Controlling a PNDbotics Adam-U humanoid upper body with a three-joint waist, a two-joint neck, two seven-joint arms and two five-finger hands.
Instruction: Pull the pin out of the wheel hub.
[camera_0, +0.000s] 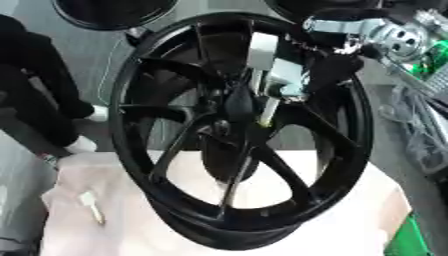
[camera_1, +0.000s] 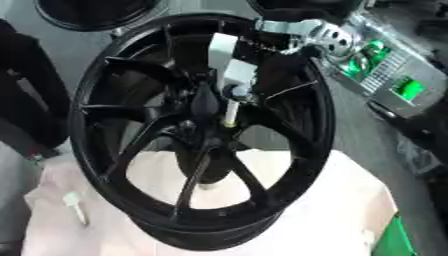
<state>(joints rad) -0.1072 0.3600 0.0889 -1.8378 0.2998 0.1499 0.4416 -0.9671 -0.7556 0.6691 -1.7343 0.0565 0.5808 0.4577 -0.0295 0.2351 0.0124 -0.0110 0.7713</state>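
A black spoked wheel (camera_1: 297, 145) lies face up on a table draped in white cloth (camera_1: 341, 200). Its hub (camera_1: 188, 127) sits at the centre, where the spokes meet. My right arm comes in from the upper right and my right hand (camera_1: 234, 75) is just above and to the right of the hub. Its fingers are curled on the top of a pale, slim pin (camera_1: 229, 112). The pin hangs nearly upright with its lower end at the hub's right side. I cannot tell whether that end is still inside the hub. My left hand shows in no view.
A second small pale pin (camera_0: 90, 205) lies on the cloth at the lower left. A person in black with white shoes (camera_0: 83, 145) stands at the left, by the wheel's rim. Silver and green equipment (camera_1: 385, 65) fills the right side. Another dark round object (camera_0: 109, 12) sits at the top left.
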